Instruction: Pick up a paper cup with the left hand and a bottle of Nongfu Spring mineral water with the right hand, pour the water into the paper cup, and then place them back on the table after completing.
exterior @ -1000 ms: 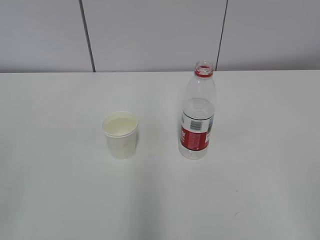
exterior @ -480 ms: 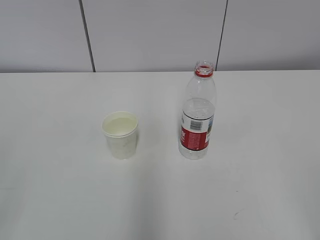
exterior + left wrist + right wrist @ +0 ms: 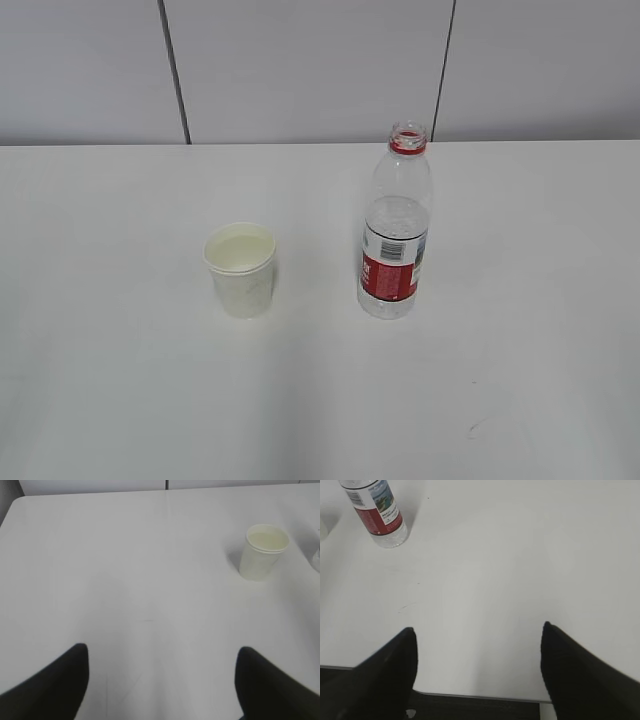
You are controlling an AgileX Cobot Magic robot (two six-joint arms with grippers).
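Observation:
A white paper cup (image 3: 240, 269) stands upright on the white table (image 3: 120, 380), empty inside. It also shows in the left wrist view (image 3: 262, 552) at the upper right. A clear uncapped Nongfu Spring bottle (image 3: 395, 225) with a red label stands upright to the cup's right, holding water up to about its label top. Its lower part shows in the right wrist view (image 3: 376, 511) at the upper left. My left gripper (image 3: 162, 652) is open and empty, far from the cup. My right gripper (image 3: 479, 630) is open and empty over the table's near edge. Neither arm shows in the exterior view.
A grey panelled wall (image 3: 300, 70) rises behind the table's far edge. The table's near edge (image 3: 485, 696) runs just under my right gripper, with a dark drop below it. A faint scuff mark (image 3: 472, 430) lies on the table front right.

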